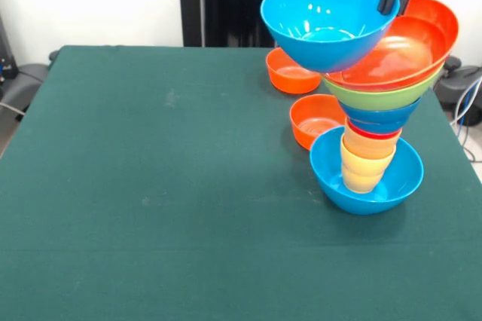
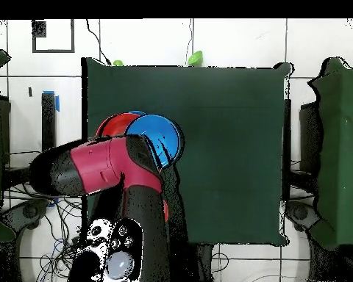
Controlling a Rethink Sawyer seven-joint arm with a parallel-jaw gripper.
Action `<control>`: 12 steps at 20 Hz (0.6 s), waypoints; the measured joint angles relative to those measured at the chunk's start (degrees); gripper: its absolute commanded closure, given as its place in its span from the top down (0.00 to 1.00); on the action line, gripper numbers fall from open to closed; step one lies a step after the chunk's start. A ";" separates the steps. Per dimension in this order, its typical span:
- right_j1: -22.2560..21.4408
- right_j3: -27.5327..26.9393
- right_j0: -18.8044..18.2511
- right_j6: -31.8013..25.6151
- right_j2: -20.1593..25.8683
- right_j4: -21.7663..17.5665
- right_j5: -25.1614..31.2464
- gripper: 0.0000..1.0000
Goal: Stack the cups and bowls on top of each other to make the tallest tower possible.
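The tower stands at the table's right side on a large light-blue bowl (image 1: 403,179). Nested cups rise out of it: pale yellow (image 1: 360,173), yellow-orange (image 1: 370,145), and a red rim (image 1: 373,132). Above them sit a small dark blue bowl (image 1: 378,117), a green bowl (image 1: 380,98) and a large orange bowl (image 1: 410,48), which tilts. A second large light-blue bowl (image 1: 324,23) hangs in the air by the tower's top, tipped toward the camera. My gripper (image 1: 396,4) is shut on its right rim. In the overhead view the arm (image 2: 106,165) hides the gripper, and the held blue bowl (image 2: 161,138) shows beside it.
Two small orange bowls lie on the green table (image 1: 166,185) just left of the tower, one at the back (image 1: 290,74) and one nearer (image 1: 315,119). Cables and dark gear lie off the table's right edge.
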 measured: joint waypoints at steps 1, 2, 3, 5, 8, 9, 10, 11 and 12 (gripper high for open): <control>0.12 -0.01 0.05 0.00 -0.08 0.21 0.05 0.00; 0.24 -0.03 0.11 0.00 -0.16 0.43 0.11 0.00; 0.31 -0.06 0.17 0.00 -0.26 0.63 0.24 0.00; 0.30 -0.07 0.37 0.00 -0.46 1.09 0.69 0.00; 0.14 -0.14 0.97 0.00 -0.77 1.64 2.39 0.00; 0.07 -0.15 1.16 0.00 -0.86 1.78 2.92 0.00; -0.04 -0.22 1.46 0.00 -0.97 1.97 3.71 0.00; -0.15 -0.38 1.85 0.00 -1.12 2.26 4.66 0.00; -0.26 -0.55 2.24 0.00 -1.27 2.54 5.61 0.00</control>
